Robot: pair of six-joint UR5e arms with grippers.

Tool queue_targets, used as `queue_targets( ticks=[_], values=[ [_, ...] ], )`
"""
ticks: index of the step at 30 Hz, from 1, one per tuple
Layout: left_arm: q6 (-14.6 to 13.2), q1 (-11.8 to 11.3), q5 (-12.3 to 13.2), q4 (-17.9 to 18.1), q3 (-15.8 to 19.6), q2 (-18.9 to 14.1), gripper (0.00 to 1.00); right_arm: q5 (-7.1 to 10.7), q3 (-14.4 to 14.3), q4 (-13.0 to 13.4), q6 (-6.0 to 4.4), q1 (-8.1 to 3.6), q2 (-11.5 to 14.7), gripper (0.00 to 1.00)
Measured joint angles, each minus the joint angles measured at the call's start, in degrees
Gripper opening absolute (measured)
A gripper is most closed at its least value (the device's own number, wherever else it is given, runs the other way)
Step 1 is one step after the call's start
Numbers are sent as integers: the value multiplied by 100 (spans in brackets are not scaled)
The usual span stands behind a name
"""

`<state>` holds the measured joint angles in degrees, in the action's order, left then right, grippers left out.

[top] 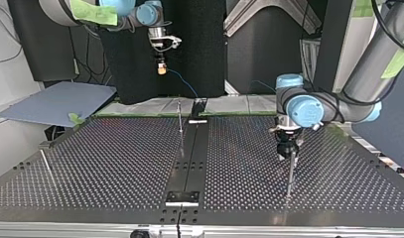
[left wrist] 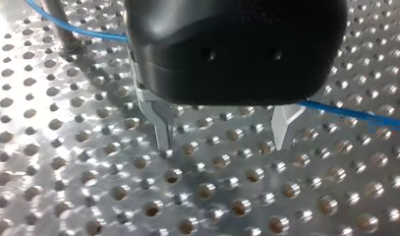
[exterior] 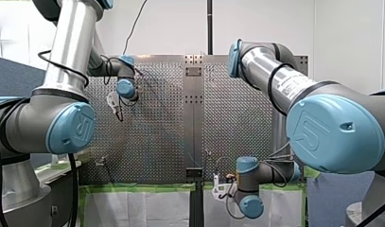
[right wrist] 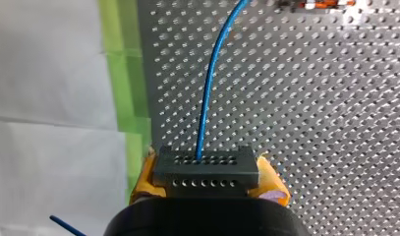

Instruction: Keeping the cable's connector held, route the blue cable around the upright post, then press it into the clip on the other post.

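Right gripper [right wrist: 207, 183], well apart from the post [left wrist: 60, 24], clamps the connector [right wrist: 206, 166] between yellow pads, anchoring the blue cable [right wrist: 210, 83]. Left gripper [left wrist: 224, 145] — fingers spread, empty — hangs near that post, beside the cable running past it, likely poised to guide.

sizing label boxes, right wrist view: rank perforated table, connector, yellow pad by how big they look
1. perforated table
2. connector, enlarged by nearness to the camera
3. yellow pad, mostly hidden
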<state>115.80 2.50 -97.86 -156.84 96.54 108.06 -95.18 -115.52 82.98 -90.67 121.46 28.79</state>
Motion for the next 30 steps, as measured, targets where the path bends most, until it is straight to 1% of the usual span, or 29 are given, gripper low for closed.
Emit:
queue_targets(
  ticks=[3, 8, 16, 23, 30],
  values=[
    [172, -6, 102, 171, 124, -1, 100, -1, -48, 0, 8, -2, 0, 0],
    [464, -44, 120, 466, 285, -31, 100, -1, -64, 0, 12, -14, 0, 0],
    [914, -185, 112, 914, 514, -321, 100, 3, -66, 5, 12, -31, 0, 0],
    [1288, -277, 210, 1288, 667, -386, 100, 1, -64, 23, 6, -96, 0, 0],
    [1674, -309, 315, 1676, 816, -387, 100, 25, -64, 50, 4, -150, 0, 0]
  ],
)
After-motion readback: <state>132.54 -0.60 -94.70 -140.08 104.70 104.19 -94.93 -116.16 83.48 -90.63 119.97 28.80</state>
